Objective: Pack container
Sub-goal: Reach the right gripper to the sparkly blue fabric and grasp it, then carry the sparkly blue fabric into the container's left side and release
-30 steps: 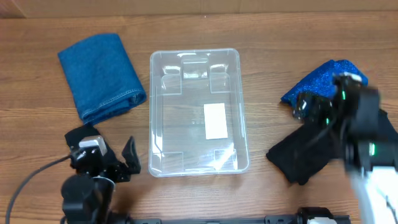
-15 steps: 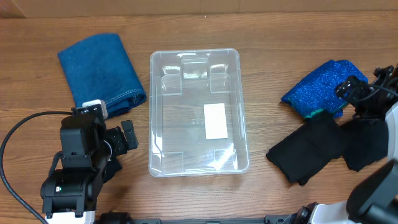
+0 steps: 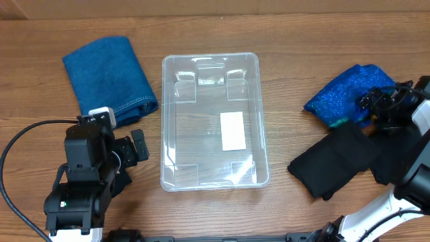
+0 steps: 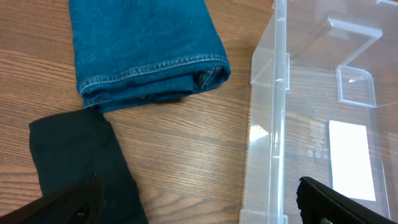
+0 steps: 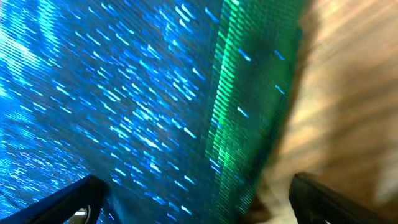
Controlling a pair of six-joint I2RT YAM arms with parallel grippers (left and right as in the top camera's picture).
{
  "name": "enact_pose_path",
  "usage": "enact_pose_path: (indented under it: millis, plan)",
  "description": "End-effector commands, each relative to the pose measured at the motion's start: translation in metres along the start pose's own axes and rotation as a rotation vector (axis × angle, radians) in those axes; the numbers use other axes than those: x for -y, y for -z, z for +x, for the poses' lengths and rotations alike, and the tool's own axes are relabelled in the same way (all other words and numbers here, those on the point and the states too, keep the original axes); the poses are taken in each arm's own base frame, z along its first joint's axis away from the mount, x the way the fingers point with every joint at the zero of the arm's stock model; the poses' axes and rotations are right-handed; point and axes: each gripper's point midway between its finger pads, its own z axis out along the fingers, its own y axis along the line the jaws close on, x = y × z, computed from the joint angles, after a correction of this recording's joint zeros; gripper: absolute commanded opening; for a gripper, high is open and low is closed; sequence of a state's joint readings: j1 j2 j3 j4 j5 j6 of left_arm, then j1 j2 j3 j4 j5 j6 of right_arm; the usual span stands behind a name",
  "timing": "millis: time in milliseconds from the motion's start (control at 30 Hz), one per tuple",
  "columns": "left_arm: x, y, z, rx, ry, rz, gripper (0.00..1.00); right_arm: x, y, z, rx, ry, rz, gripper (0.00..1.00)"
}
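Right hand (image 5: 196,190) spread wide, empty, over the glittery blue cloth (image 3: 342,91).
Your clear plastic rectangular container (image 3: 163,121) lies mid-table, long axis running front-to-back.

Your right wrist view shows the glittery cloth (image 5: 137,99) only as a blur; your left wrist view crops the container (image 4: 277,112) at the right edge.

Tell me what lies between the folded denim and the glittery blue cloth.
The clear container, with nothing in it, sits between the denim and the glittery blue cloth, with bare table on each side of it. The overhead view shows this.
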State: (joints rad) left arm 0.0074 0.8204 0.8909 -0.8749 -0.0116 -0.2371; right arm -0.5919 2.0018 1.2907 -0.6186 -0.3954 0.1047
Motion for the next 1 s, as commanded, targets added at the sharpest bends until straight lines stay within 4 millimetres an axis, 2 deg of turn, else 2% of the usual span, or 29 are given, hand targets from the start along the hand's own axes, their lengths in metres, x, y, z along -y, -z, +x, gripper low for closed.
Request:
enact_pose_path:
  millis: [0,100,200,233,267,333,400,467,500,567,600,667,700,733,800,833,900,933,967]
  plan:
    - [0.002,0.008,-0.012,0.037,0.006,0.01,1.0,0.0,-0.034,0.032,-0.125,-0.049,-0.078,0.95]
    - [0.002,0.008,-0.012,0.04,0.006,0.01,1.0,-0.004,-0.034,0.031,-0.123,-0.047,-0.106,0.67]
    - [0.002,0.008,-0.012,0.039,0.006,0.01,1.0,-0.017,-0.032,0.027,-0.114,-0.04,-0.178,0.45]
    - [0.002,0.008,-0.012,0.04,0.006,0.01,1.0,-0.022,-0.031,0.026,-0.111,-0.038,-0.204,0.36]
    - [0.002,0.008,-0.012,0.04,0.006,0.01,1.0,-0.026,-0.029,0.022,-0.106,-0.062,-0.224,0.22]
    - [0.002,0.008,-0.013,0.042,0.006,0.01,1.0,-0.042,-0.02,0.013,-0.104,-0.07,-0.293,0.1]
    - [0.002,0.008,-0.013,0.044,0.007,0.007,1.0,-0.062,0.001,-0.001,-0.085,-0.045,-0.341,0.06]
    - [0.002,0.008,-0.013,0.044,0.006,0.008,1.0,-0.088,0.03,-0.017,-0.036,0.014,-0.358,0.04]
    - [0.002,0.008,-0.013,0.045,0.006,0.007,1.0,-0.114,0.059,-0.027,0.01,0.078,-0.377,0.04]
    - [0.002,0.008,-0.013,0.045,0.006,0.007,1.0,-0.16,0.103,-0.03,0.068,0.206,-0.424,0.04]
    - [0.002,0.008,-0.013,0.045,0.006,0.007,1.0,-0.196,0.137,-0.021,0.089,0.29,-0.456,0.04]
    - [0.002,0.008,-0.013,0.044,-0.004,0.006,1.0,-0.237,0.171,0.004,0.094,0.387,-0.493,0.04]
    - [0.001,0.008,-0.014,0.046,-0.012,0.002,1.0,-0.263,0.192,0.028,0.091,0.461,-0.53,0.04]
    - [-0.001,0.008,-0.014,0.048,-0.011,-0.009,1.0,-0.277,0.202,0.043,0.085,0.499,-0.555,0.04]
    - [-0.002,0.008,-0.014,0.049,-0.012,-0.016,1.0,-0.311,0.224,0.089,0.039,0.597,-0.629,0.04]
    - [-0.002,0.008,-0.014,0.049,-0.012,-0.016,1.0,-0.324,0.228,0.112,0.006,0.651,-0.654,0.04]
    - [-0.002,0.008,-0.014,0.049,-0.012,-0.015,1.0,-0.343,0.226,0.162,-0.084,0.8,-0.689,0.04]
    - [-0.002,0.008,-0.014,0.049,-0.012,-0.015,1.0,-0.349,0.21,0.195,-0.148,0.907,-0.647,0.04]
    - [-0.002,0.008,-0.014,0.048,-0.011,-0.015,1.0,-0.351,0.195,0.213,-0.182,0.964,-0.588,0.04]
